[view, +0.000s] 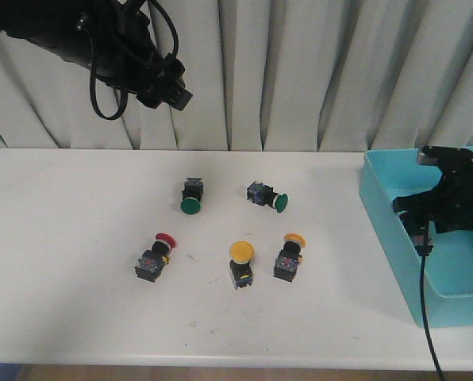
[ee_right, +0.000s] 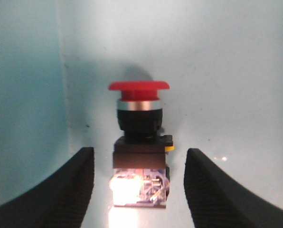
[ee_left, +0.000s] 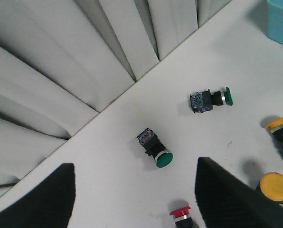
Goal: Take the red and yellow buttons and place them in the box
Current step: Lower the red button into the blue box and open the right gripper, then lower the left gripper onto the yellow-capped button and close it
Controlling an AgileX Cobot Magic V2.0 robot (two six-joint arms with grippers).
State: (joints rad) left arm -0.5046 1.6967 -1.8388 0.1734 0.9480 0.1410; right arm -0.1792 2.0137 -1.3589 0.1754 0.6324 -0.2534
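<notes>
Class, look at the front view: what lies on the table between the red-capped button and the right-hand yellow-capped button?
One yellow-capped push-button switch lies between the red-capped button and the right-hand yellow-capped button.

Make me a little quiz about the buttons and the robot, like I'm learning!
1. How many yellow buttons lie on the table?
2. True or false: the red button between the right fingers is already inside the box.
3. What colour are the caps of the two buttons nearest the curtain? A red, B green, C yellow.

Key: 1. Two. 2. True. 3. B.
</notes>
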